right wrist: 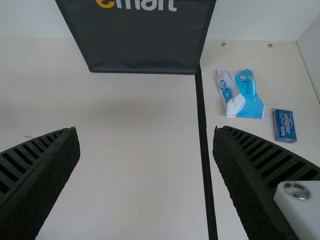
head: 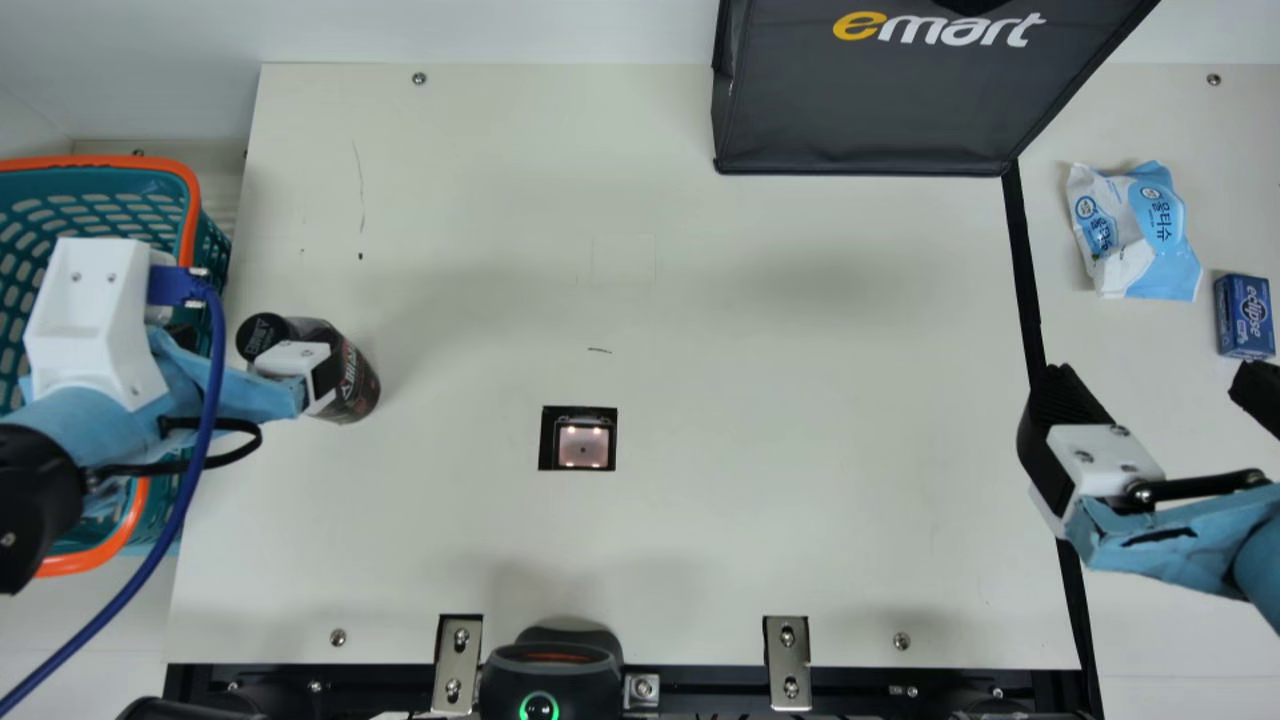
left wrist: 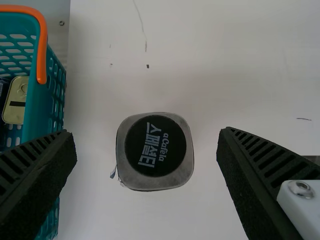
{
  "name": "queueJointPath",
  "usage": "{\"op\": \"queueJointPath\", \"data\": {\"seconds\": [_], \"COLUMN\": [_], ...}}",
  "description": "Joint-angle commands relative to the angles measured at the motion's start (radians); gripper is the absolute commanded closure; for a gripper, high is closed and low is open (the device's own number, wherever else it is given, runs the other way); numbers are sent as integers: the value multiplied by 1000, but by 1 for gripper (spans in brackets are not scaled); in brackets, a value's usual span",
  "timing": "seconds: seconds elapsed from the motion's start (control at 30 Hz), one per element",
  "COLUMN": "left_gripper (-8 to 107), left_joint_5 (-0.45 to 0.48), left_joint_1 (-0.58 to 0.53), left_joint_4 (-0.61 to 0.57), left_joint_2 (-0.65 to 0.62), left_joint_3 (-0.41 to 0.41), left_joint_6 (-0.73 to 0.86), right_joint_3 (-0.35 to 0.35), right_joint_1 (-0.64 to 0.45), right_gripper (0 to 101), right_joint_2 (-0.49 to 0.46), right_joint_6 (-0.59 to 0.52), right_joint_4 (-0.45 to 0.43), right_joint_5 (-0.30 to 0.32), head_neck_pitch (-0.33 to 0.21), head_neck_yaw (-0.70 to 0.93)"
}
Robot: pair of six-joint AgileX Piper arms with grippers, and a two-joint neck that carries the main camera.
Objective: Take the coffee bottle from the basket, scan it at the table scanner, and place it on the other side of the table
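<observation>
Main view: coffee bottle (head: pixel 358 382), dark, glossy, rounded, upright on smooth cream table (head: pixel 800 400), just beside perforated teal plastic basket (head: pixel 190 212) with orange rim. Left gripper (head: pixel 255 352) spread wide, empty gaps either side of bottle top; right gripper (head: pixel 1160 388) wide, holding nothing. Left wrist view: rounded-square greyish top, flat black disc, pale lettering.

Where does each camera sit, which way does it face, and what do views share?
Main view: on the neck, facing down over the table; left hand and right hand show.
Left wrist view: facing down at the bottle; own fingers flank it.
Right wrist view: facing the table and dark bag; own fingers show.
Main shares bottle with left wrist, bag with right.
</observation>
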Motion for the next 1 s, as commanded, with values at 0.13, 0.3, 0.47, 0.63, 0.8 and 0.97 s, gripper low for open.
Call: {"op": "queueJointPath", "data": {"seconds": [0.13, 0.3, 0.47, 0.63, 0.8, 0.97], "left_gripper": [9, 36, 69, 102, 107, 107], "left_joint_5": [-57, -82, -83, -48, 10, 72], "left_joint_1": [1, -7, -21, -50, -106, -195], "left_joint_4": [6, 13, 21, 39, 70, 129], "left_joint_2": [14, 22, 27, 26, 15, 5], "left_joint_3": [24, 35, 38, 13, -33, -70], "left_joint_6": [-15, -26, -46, -88, -152, -250], "right_joint_3": [0, 0, 0, 0, 0, 0], "right_joint_1": [0, 0, 0, 0, 0, 0], "right_gripper": [6, 6, 6, 6, 6, 6], "right_joint_2": [0, 0, 0, 0, 0, 0], "right_joint_6": [0, 0, 0, 0, 0, 0], "right_joint_4": [0, 0, 0, 0, 0, 0], "right_joint_5": [0, 0, 0, 0, 0, 0], "head_neck_pitch": [-26, -26, -26, -26, -26, -26], "head_neck_yaw": [2, 2, 2, 2, 2, 2]}}
